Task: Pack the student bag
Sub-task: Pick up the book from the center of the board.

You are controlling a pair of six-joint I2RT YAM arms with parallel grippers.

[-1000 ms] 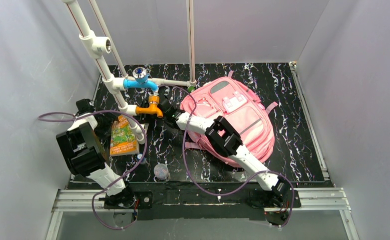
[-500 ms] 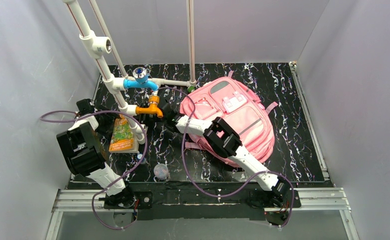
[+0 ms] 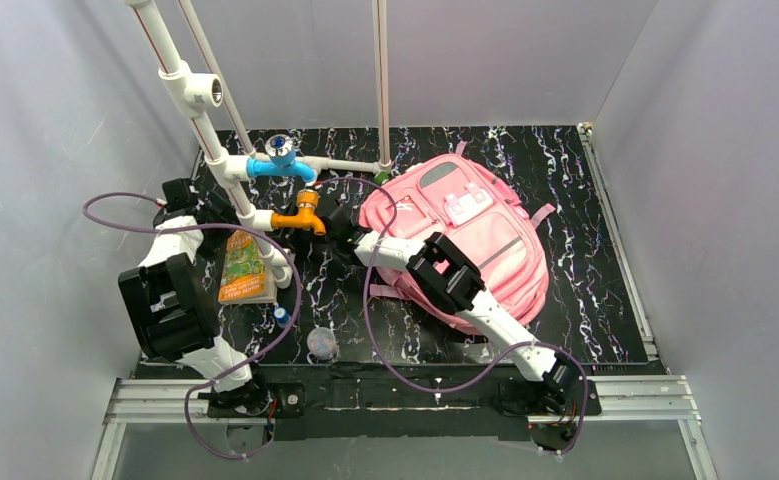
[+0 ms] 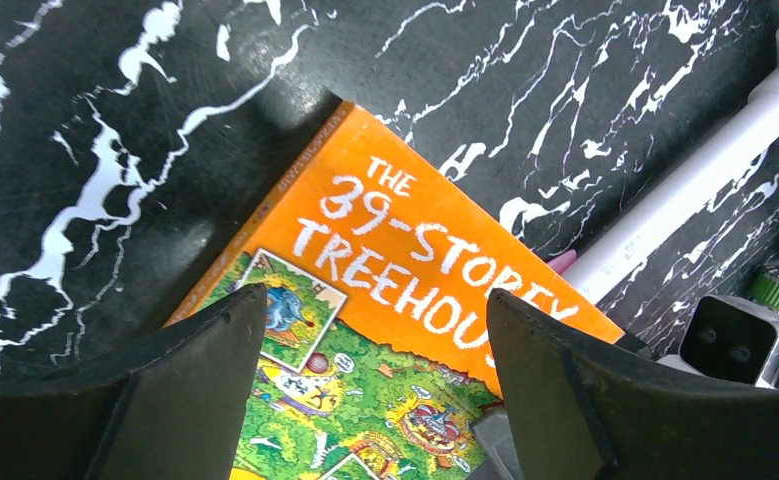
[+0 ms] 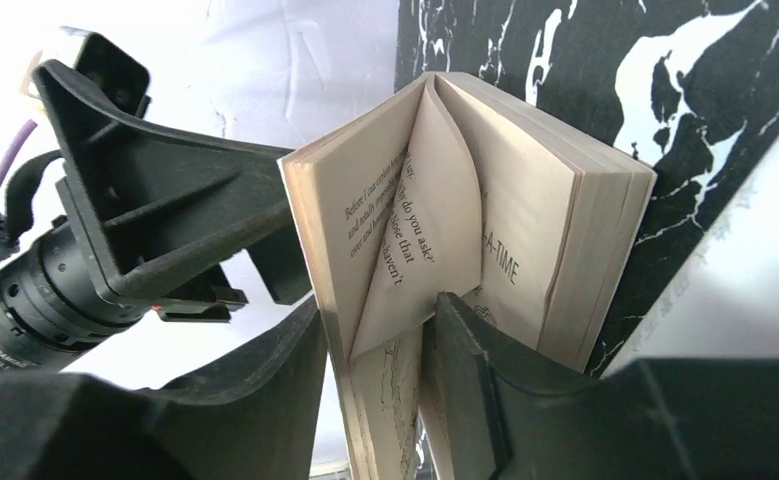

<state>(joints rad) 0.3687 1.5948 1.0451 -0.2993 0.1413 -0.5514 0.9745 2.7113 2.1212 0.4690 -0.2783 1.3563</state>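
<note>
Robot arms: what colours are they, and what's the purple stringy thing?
The left arm and right arm are white tubes with chunky black blocks at the joints. A thin purple cable loops along each one. The left tool and right tool each have two flat black fingers.

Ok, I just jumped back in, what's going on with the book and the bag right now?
The right gripper is open, with one finger between the pages of the orange book, which fans it open at that edge. The left gripper hangs open just above the book's cover. The pink student bag lies on the table to the right, and the book is not in it yet.
</note>
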